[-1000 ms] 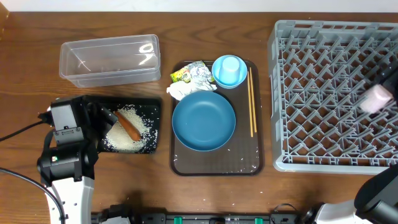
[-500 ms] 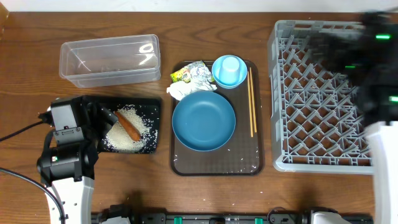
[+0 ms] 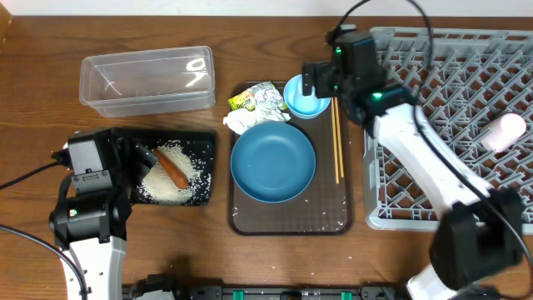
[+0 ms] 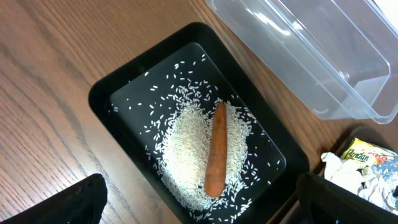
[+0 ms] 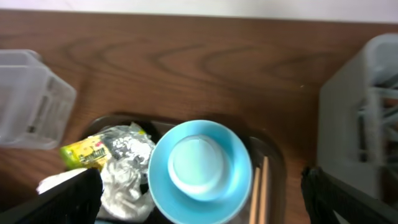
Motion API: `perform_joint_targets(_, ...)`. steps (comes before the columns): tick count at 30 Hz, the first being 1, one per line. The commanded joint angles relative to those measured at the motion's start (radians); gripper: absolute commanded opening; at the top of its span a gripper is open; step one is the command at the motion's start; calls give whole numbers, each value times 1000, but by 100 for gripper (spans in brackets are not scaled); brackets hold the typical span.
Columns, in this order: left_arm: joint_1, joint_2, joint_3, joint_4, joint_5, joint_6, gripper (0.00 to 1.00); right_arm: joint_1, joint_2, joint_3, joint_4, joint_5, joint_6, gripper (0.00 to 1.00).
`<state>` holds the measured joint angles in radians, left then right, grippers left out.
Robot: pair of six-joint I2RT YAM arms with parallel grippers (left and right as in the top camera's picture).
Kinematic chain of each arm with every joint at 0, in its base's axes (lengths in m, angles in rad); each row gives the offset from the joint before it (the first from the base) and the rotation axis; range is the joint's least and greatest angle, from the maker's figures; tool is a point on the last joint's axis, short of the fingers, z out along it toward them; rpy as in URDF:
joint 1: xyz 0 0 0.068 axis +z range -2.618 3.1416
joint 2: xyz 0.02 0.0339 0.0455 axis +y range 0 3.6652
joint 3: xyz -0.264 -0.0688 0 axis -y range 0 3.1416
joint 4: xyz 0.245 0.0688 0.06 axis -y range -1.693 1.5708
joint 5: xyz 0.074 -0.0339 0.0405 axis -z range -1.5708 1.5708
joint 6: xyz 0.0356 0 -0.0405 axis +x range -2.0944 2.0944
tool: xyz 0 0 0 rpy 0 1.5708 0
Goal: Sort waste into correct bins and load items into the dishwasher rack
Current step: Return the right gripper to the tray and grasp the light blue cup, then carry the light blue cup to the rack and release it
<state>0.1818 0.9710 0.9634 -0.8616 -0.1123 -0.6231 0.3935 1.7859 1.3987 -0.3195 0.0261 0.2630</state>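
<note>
Waste: rice and carrot lie in the black tray. Wrapper and tissue sit unsorted on the brown tray, beside the clear tub. We find one white cup in the rack. The big bowl, small bowl, blue cup and chopsticks are not yet loaded. Both jaws gape empty: left gripper over the carrot, right gripper over the small bowl.

Carrot lying on rice in black tray (clear tub beside); blue cup inside small bowl.
</note>
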Motion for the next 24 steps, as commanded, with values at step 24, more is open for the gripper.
perform_joint_targets(24,3,2,1,-2,-20,13,99,53,277,2,107,90,13,89)
